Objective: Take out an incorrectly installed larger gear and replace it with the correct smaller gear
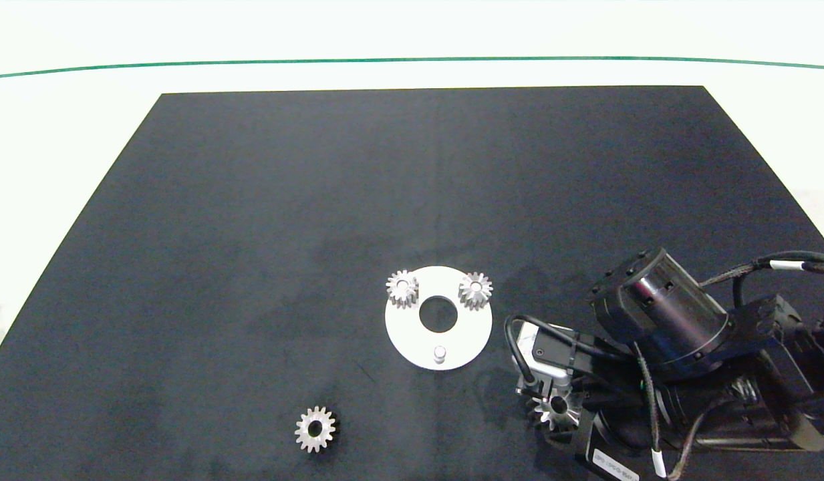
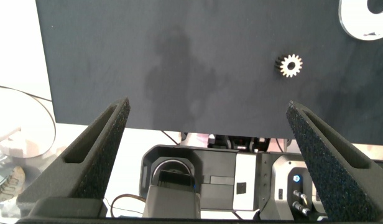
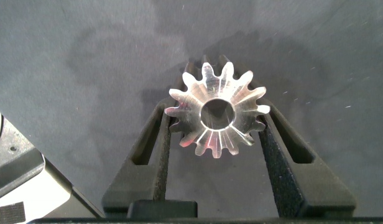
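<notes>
Carrying the larger gear clear of the plate

On the desk (image 1: 251, 200), the white plate (image 1: 412, 334) has one bare peg (image 1: 440, 352). The right tool (image 1: 557, 415) is closed on the larger gear (image 3: 217, 111), low and right of the plate. The left tool (image 2: 207, 155) waits wide open, empty. Next, probably: release it, then fetch the smaller gear (image 1: 315, 429).

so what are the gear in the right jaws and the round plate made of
The larger gear, held in the right gripper, looks like bare machined metal: bright silver with mirror glints and fine tool lines on its teeth. The round plate is flat matte white with no glints, so perhaps plastic or painted metal; the look leaves it open.
</notes>
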`<state>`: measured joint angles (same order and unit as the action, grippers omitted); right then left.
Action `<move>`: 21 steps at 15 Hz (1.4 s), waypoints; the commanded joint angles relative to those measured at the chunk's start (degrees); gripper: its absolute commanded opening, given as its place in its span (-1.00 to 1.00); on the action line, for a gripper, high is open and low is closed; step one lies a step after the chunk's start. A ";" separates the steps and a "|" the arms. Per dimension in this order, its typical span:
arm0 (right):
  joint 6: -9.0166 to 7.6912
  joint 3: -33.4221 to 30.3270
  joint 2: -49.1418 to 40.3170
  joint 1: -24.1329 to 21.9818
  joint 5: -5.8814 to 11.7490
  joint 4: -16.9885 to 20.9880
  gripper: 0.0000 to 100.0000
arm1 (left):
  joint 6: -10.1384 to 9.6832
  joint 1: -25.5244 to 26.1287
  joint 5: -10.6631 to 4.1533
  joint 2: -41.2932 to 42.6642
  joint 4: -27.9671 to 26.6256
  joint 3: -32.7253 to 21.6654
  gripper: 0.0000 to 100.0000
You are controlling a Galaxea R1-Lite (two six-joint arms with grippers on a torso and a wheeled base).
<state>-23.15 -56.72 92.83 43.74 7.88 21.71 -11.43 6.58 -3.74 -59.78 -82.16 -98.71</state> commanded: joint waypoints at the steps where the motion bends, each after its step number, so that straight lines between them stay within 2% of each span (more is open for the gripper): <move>1: -0.14 1.00 -0.02 -0.94 0.04 0.00 -0.98 | -0.08 0.01 -0.04 0.02 -0.45 0.01 1.00; 6: -0.23 4.69 0.07 -2.61 0.39 -4.48 -0.98 | -0.08 0.01 -0.04 0.10 -0.45 0.01 1.00; 14: -0.40 6.54 -1.51 -2.96 0.65 -5.36 -0.98 | -0.08 0.10 -0.04 0.19 -0.45 0.01 1.00; 15: -0.40 6.71 -1.86 -2.96 0.65 -5.36 1.00 | -0.08 0.10 -0.04 0.19 -0.45 0.01 1.00; 21: -0.49 7.86 -3.53 -2.96 0.74 -5.80 1.00 | -0.08 0.10 -0.04 0.46 -0.36 0.01 1.00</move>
<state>-23.54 -49.01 89.69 40.77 8.59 15.82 -11.43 6.63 -3.74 -59.43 -82.10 -98.71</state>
